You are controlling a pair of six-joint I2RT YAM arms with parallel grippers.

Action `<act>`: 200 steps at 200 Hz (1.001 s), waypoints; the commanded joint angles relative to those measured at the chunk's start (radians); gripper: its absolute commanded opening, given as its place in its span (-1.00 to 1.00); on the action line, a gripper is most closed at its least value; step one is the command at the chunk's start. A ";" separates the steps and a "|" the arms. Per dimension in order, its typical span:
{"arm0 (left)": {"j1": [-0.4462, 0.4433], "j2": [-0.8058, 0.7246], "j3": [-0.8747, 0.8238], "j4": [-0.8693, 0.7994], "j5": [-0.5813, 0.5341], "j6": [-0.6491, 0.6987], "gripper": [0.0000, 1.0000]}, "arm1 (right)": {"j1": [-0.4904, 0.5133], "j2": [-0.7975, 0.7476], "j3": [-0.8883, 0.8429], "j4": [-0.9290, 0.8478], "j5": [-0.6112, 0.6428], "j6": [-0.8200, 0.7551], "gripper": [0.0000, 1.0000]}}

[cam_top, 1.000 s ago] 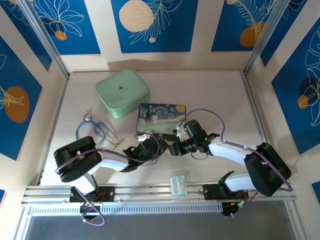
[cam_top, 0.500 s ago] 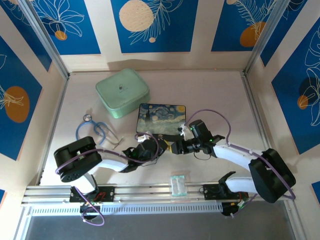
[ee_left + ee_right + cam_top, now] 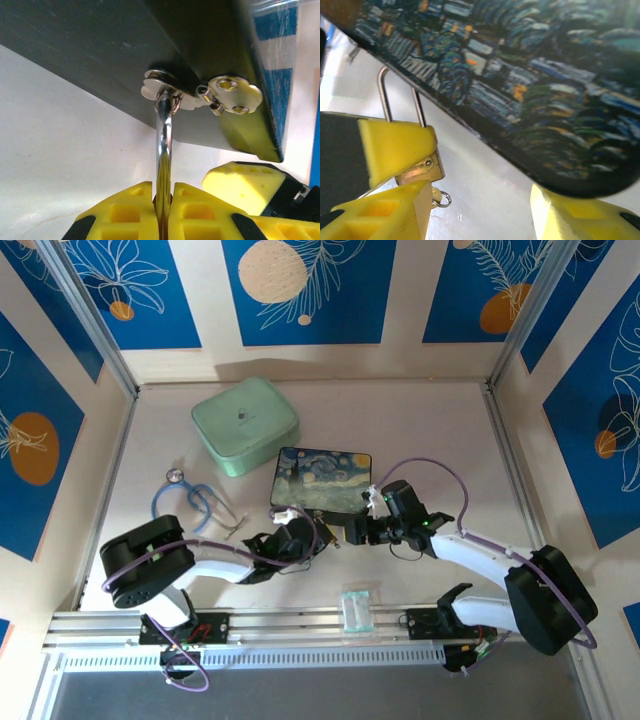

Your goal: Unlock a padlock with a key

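Note:
The brass padlock hangs by its thin silver shackle from the clasp of the painted box. My left gripper is shut on the padlock, its yellow fingers pinching it by the shackle. A small key with a wire ring sticks out of the padlock's underside. My right gripper stands open just right of the padlock, one of its fingers close beside the key and nothing between the jaws. From above, both grippers meet at the box's near edge.
A mint green case lies behind the painted box. A blue stethoscope is to the left. A clear plastic packet rests near the front rail. Patterned walls close in the table on three sides.
My right gripper has opened and drawn back a little to the right, away from the padlock, with the key staying in the padlock. The left gripper has kept its hold and place.

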 commanded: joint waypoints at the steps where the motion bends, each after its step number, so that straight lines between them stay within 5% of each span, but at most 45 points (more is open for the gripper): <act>1: 0.017 -0.011 0.015 -0.194 0.035 0.072 -0.86 | 0.011 0.009 0.023 -0.030 0.096 0.061 0.10; 52: 0.021 -0.050 0.116 -0.518 -0.032 0.265 -0.71 | 0.012 -0.002 -0.012 0.020 0.126 0.142 0.10; 130: 0.014 -0.017 0.251 -0.790 -0.121 0.427 -0.59 | 0.046 -0.042 -0.065 0.041 0.174 0.192 0.09; 200: 0.012 -0.001 0.248 -0.807 -0.105 0.439 -0.57 | 0.051 -0.035 -0.089 0.065 0.185 0.207 0.08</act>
